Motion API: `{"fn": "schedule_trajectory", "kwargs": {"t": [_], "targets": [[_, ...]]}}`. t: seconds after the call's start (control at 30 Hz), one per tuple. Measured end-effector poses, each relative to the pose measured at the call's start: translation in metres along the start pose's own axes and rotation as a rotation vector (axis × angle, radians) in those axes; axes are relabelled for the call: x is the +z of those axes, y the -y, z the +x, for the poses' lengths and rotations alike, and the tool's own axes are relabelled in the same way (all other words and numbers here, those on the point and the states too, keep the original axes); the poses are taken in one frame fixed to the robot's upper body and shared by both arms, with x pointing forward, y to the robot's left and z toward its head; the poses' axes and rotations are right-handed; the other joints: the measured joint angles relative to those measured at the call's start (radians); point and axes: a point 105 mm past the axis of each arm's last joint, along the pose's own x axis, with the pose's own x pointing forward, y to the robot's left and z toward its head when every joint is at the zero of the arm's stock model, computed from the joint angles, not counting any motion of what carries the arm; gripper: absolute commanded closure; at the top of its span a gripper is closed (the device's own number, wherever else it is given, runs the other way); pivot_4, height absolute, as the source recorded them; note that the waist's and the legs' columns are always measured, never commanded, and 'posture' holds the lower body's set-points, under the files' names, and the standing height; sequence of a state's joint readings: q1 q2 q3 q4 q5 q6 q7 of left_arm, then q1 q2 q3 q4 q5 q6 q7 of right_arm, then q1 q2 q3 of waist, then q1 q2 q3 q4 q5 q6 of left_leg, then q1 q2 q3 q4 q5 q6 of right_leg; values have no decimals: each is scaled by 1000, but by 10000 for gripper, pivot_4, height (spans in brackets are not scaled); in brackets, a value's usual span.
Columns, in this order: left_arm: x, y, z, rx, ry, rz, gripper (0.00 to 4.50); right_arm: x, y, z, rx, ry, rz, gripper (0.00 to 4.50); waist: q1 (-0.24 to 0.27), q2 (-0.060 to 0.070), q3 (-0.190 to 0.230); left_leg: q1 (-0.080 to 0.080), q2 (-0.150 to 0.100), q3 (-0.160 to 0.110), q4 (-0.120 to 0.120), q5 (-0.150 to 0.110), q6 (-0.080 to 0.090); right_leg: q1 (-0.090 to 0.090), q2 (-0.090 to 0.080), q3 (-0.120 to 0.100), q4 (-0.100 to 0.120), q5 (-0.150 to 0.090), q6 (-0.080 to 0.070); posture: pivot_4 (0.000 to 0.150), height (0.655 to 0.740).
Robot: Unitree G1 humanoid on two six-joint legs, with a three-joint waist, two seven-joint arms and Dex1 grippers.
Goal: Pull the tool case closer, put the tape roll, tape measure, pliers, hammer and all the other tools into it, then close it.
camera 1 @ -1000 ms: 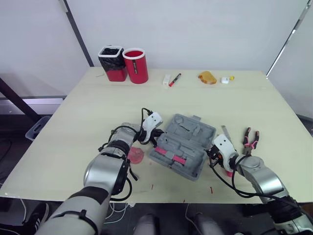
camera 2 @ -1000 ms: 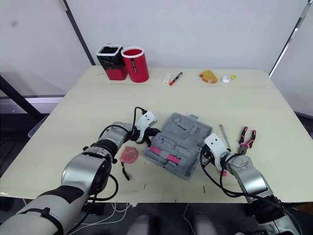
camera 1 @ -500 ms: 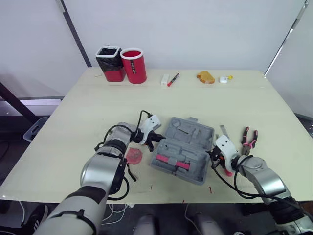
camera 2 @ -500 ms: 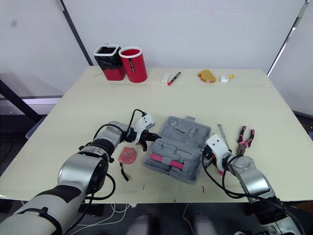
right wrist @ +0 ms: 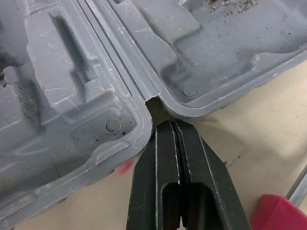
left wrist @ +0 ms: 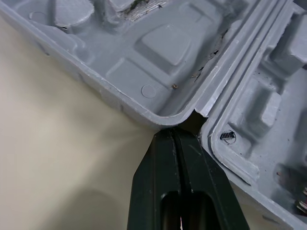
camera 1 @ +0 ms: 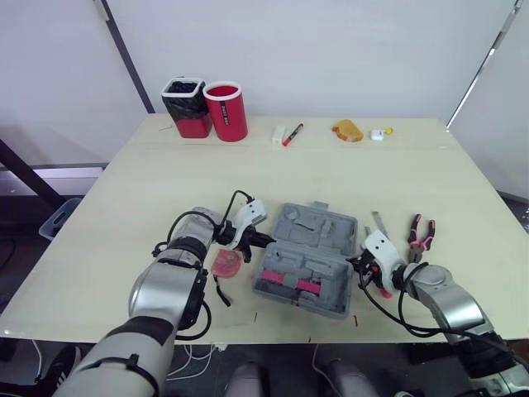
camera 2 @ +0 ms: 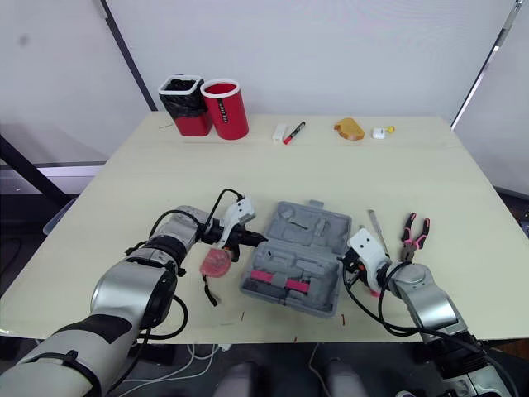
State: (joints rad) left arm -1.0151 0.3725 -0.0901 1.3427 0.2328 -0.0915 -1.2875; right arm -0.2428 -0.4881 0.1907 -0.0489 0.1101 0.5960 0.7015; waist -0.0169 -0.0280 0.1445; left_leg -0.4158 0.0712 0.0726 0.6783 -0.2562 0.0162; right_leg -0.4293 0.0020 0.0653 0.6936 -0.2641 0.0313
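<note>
The grey tool case (camera 1: 310, 248) lies open near the table's front edge, with pink-handled tools (camera 1: 289, 281) in its nearer half. My left gripper (camera 1: 266, 239) is shut, its tips (left wrist: 175, 132) pressed into the hinge notch on the case's left side. My right gripper (camera 1: 355, 262) is also shut, its tips (right wrist: 165, 123) at the hinge notch on the right side. A pink tape roll (camera 1: 225, 263) lies just left of the case under my left arm. Pink-handled pliers (camera 1: 421, 233) and a thin metal tool (camera 1: 378, 223) lie to the right. A red object (right wrist: 273, 213) sits by my right wrist.
At the table's far edge stand a black-lined bin (camera 1: 188, 107) and a red cup (camera 1: 227, 112). Further right along that edge lie a white block (camera 1: 278, 135), a red marker (camera 1: 291, 135), an orange item (camera 1: 350, 131) and a small white piece (camera 1: 378, 133).
The case has turned from a diagonal to nearly square with the table edge and slid closer to the front. My shut left gripper moved with it at its hinge end; the right one stayed nearly still at the other.
</note>
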Motion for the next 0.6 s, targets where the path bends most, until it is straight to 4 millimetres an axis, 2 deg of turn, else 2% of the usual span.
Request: {"fn": "schedule_trajectory", "kwargs": {"t": [0.6], "targets": [[-9,17,2,-88,-4,66,44436,-9,-6,-10,109,-24,-34,45000,1,1,0,1,0,0,0,0,0,0,0,0,0,0,0,1500,7400]]}}
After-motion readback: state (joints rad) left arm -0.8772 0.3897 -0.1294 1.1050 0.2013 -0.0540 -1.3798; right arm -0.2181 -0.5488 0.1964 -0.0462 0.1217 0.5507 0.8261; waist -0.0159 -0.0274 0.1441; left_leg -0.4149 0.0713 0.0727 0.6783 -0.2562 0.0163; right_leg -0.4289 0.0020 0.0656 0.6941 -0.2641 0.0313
